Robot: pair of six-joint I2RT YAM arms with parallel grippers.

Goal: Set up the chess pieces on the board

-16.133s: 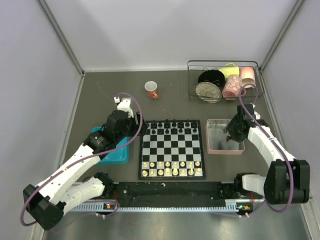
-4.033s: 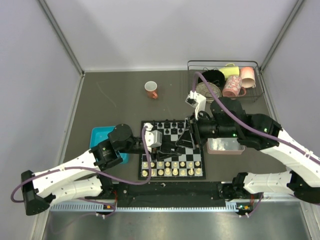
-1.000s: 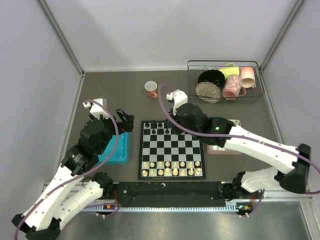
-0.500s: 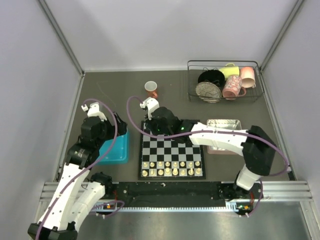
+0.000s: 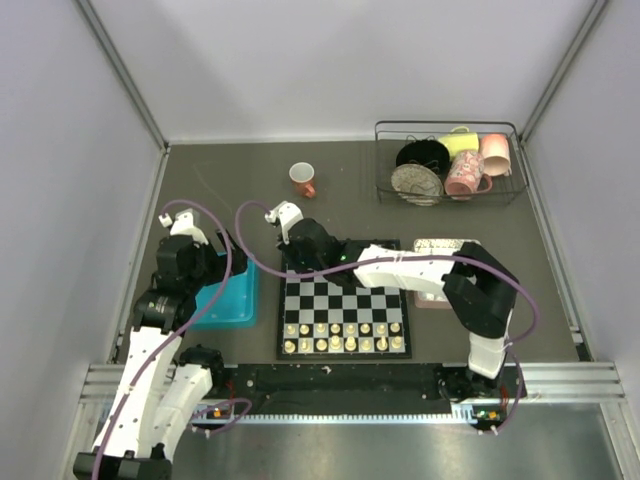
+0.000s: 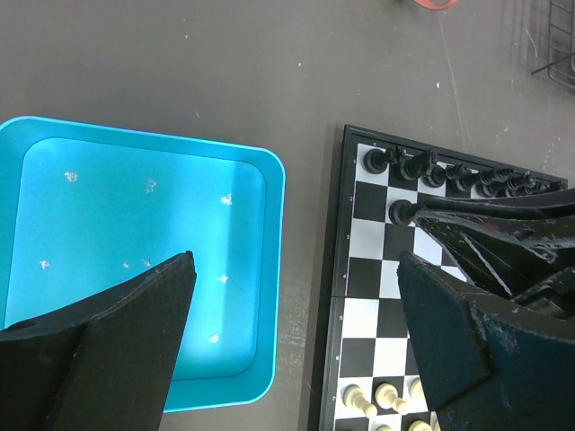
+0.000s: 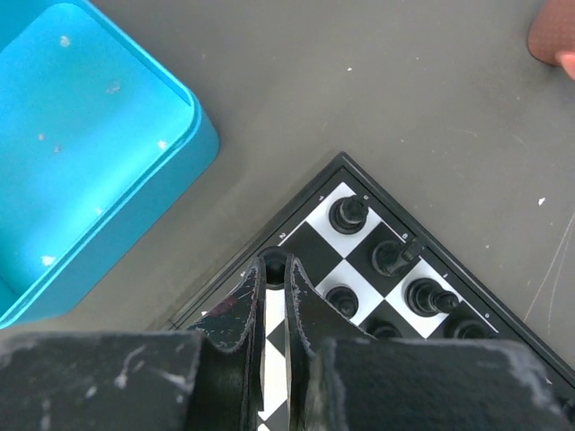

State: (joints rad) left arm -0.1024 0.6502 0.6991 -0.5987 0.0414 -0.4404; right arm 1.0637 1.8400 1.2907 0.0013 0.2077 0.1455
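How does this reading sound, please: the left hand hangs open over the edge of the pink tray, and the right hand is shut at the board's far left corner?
Not quite: the tray under the left hand is teal, not pink, as the left wrist view shows. The rest stands.

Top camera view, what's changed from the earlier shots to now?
The right gripper swung from over the pink rectangular tray to the far left corner of the black-and-white checkered board, shut, beside the glossy black chess pieces. The left gripper went out over the board and came back above the teal plastic tray, open. The cream-white pieces, red cup and wire rack stayed put.
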